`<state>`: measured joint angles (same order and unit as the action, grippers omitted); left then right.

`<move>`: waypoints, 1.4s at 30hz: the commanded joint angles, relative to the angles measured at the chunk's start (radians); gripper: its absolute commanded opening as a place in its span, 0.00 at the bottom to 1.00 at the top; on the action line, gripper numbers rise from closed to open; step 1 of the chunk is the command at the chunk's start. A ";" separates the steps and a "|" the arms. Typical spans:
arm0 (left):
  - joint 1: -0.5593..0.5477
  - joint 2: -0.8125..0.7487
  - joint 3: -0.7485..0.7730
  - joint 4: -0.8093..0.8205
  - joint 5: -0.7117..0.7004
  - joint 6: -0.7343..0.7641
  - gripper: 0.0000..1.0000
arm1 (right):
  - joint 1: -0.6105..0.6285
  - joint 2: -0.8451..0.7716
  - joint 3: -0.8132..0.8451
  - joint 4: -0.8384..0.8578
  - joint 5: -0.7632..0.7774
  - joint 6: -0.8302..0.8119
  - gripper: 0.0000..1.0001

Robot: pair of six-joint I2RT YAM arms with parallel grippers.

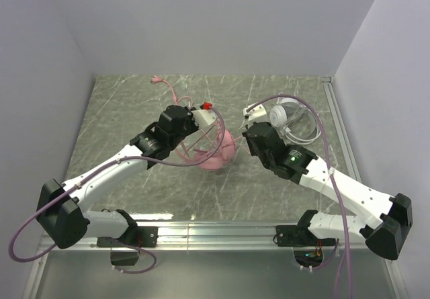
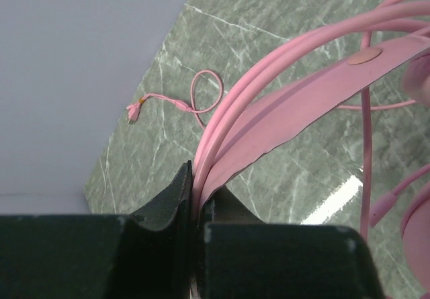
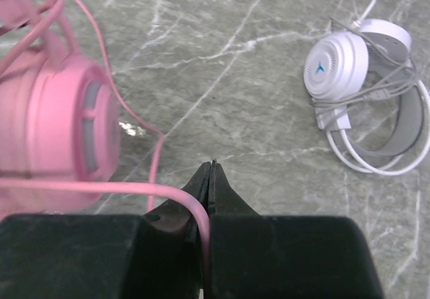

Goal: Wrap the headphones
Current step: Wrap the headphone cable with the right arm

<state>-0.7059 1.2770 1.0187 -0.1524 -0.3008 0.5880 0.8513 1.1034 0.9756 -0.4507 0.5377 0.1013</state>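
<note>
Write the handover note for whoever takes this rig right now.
Left hand: shut on the band of the pink headset.
Right hand: shut on the pink cord, beside a pink cup.
White headset: lying on the table apart, far right, cord looks bundled on it.
Done: apparently the White headset.
Left: wind the pink cord; its plug end lies loose on the table.

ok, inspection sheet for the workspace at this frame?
Surface: marbled table, no spills seen.
Job's things: pink headphones centre, between the arms; white headphones far right, untouched.
Clutter: nothing seen.
Grippers: left gripper jaws shut on the pink headphones' band; right gripper jaws shut on the pink cord.
Cables: pink cord's plug end lies loose far left; white headphones' cord bunched on them.
Surroundings: plain walls on three sides.
</note>
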 commanded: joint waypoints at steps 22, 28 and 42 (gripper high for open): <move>-0.030 -0.220 0.230 -0.388 0.502 -0.318 0.00 | -0.166 0.042 -0.063 0.336 -0.091 -0.014 0.00; -0.030 -0.252 0.323 -0.433 0.456 -0.556 0.00 | -0.179 0.059 -0.104 0.408 -0.179 0.006 0.00; -0.030 -0.085 0.621 -0.606 0.437 -1.027 0.00 | -0.190 0.052 -0.218 0.599 -0.413 0.055 0.00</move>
<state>-0.7326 1.1851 1.5711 -0.7971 0.1120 -0.2638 0.6689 1.1534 0.7753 0.0563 0.1818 0.1295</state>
